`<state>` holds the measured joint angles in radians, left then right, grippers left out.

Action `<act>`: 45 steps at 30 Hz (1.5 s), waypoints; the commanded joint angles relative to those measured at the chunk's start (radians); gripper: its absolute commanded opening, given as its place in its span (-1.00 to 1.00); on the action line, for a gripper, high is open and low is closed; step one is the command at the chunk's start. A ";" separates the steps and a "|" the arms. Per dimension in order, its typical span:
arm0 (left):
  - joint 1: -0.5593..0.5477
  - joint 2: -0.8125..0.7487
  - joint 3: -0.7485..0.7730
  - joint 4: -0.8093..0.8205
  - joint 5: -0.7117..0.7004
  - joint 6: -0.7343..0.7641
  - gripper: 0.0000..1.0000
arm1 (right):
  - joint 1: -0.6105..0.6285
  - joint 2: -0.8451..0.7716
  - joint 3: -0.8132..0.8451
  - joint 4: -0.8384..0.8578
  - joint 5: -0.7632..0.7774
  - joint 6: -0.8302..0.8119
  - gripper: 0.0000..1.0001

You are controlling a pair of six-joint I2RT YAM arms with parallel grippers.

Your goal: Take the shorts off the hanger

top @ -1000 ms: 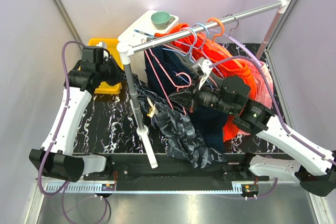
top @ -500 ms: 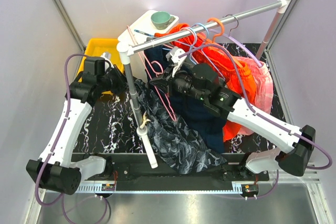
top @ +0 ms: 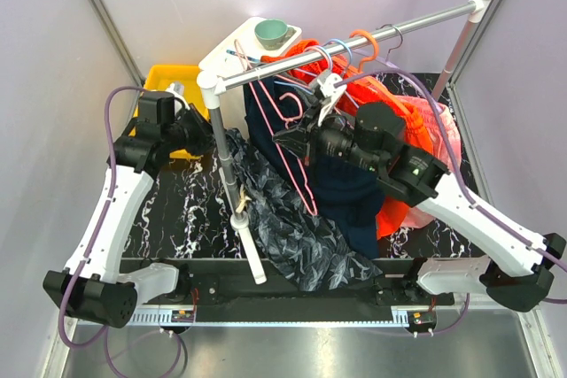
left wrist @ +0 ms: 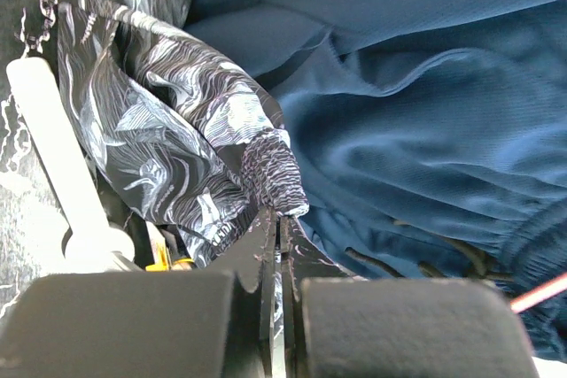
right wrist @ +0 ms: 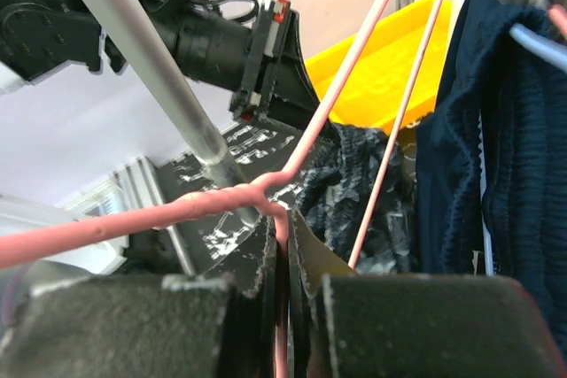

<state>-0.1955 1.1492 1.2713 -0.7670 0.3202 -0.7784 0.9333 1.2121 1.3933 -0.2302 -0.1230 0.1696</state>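
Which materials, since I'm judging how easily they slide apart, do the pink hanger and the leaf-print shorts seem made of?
The hanger: thin wire, probably metal under a smooth pink coating; its neck is twisted like bent wire. The shorts: thin, matt, soft-draping fabric, likely synthetic, with a gathered elastic-looking waistband.

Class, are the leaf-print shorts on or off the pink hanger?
Apparently off: the right wrist view shows the hanger bare, the shorts trailing from the left fingers to the table.
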 commanded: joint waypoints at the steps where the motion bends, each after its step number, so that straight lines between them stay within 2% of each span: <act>1: -0.001 -0.008 0.072 0.063 -0.029 0.004 -1.00 | 0.004 0.021 0.153 -0.159 0.013 0.080 -1.00; 11: 0.001 -0.063 0.057 0.058 -0.059 -0.007 -1.00 | 0.006 0.138 0.389 -0.305 0.103 0.160 -1.00; 17: -0.001 -0.105 0.034 0.060 -0.079 -0.005 -1.00 | 0.006 0.185 0.470 -0.337 0.151 0.212 -1.00; 30: -0.001 -0.158 -0.006 0.058 -0.093 -0.009 -1.00 | 0.006 0.236 0.561 -0.414 0.227 0.245 -1.00; 36: -0.001 -0.167 -0.009 0.046 -0.014 0.008 -1.00 | 0.004 0.273 0.610 -0.465 0.227 0.243 -1.00; 42: -0.001 -0.210 0.028 -0.078 -0.052 0.057 -1.00 | 0.006 0.251 0.564 -0.486 0.249 0.240 -1.00; 45: 0.001 -0.238 0.048 -0.118 -0.104 0.047 -1.00 | 0.006 0.273 0.601 -0.553 0.267 0.226 -0.97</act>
<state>-0.1955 0.9649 1.2652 -0.8505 0.2581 -0.7509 0.9340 1.4830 1.9594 -0.7025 0.1020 0.4068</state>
